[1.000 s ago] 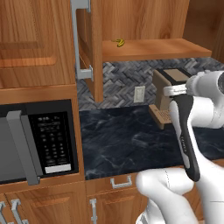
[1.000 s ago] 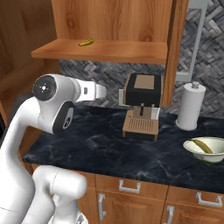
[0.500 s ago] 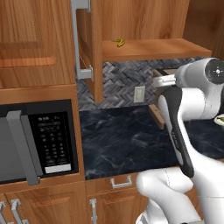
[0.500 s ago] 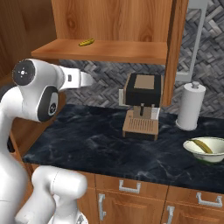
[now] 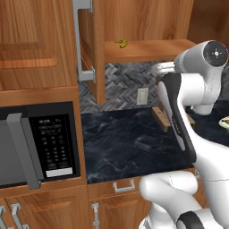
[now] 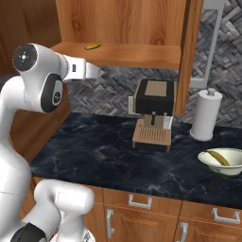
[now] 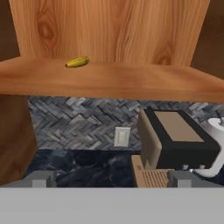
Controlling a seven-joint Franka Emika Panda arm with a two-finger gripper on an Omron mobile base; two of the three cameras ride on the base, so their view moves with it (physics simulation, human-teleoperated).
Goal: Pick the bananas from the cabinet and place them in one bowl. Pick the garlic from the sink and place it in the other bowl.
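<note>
Left base view: the cabinet (image 5: 134,27) stands with its door swung wide, and one banana (image 5: 121,43) lies on the shelf, toward the left end. The arm has risen over the last second; its upper joint, formerly level with the coffee machine, now sits just below the shelf edge on the right. The bench (image 5: 125,138) below is bare dark stone at this end.

Right base view: the same banana (image 6: 93,46) rests a little left of the centre of the shelf. The forearm has swung up and points toward the underside of the shelf, well short of the fruit. At the right end of the bench a cream bowl (image 6: 222,162) already holds a second banana (image 6: 218,157), beside the paper towel roll (image 6: 206,115). The coffee machine (image 6: 153,111) stands mid-bench.

Hand view: the hand (image 7: 111,179) is spread to its widest, fingertips apart, pinching nothing. The banana (image 7: 77,62) lies far off on the shelf, up and left of the line of approach.

Finding: one banana appears delivered; the arm is lifting back for the remaining one. Garlic and sink are not seen from these positions, so that half of the task is judged outstanding
</note>
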